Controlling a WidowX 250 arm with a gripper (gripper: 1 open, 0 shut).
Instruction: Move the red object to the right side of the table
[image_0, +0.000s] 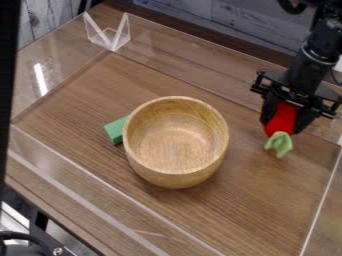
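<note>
Red object at right side of table

Gripper (289, 114) jaws straddle the red object (279, 127); grip state cannot be determined. Wooden bowl (177, 141) sits centrally.

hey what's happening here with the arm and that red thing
A single robot arm has its claw pointing down at the right side of the table, around the red object, a small strawberry-like toy whose green leafy end pokes out below. Whether the claw is gripping it or has let go is hard to tell. A wooden bowl sits mid-table, with a green block tucked at its left edge.
</note>
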